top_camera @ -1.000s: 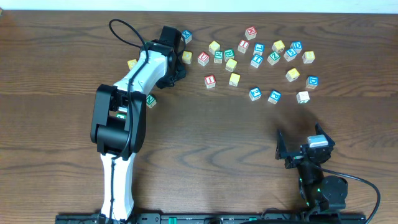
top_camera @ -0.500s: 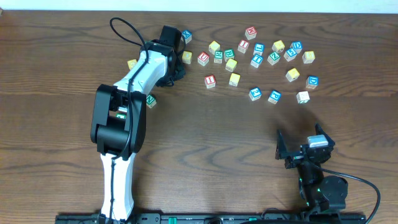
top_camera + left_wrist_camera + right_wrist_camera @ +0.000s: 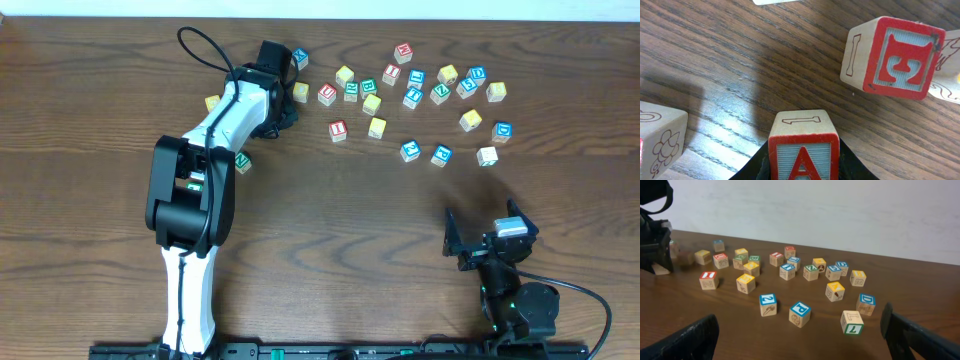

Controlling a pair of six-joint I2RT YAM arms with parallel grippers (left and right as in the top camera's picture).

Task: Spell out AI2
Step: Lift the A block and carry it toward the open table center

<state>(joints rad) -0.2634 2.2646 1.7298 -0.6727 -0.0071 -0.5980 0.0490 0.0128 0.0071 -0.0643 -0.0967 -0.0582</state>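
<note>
My left gripper is at the back left of the block cluster and is shut on a red A block, which fills the lower middle of the left wrist view. The arm hides that block in the overhead view. A red I block lies to its right and also shows in the right wrist view. A blue 2 block lies further right, also in the right wrist view. My right gripper is open and empty near the front right, its fingers spread wide.
Several more letter blocks are scattered along the back of the table. They include a red E block close ahead of the left gripper, a blue P, a green L and a blue D.
</note>
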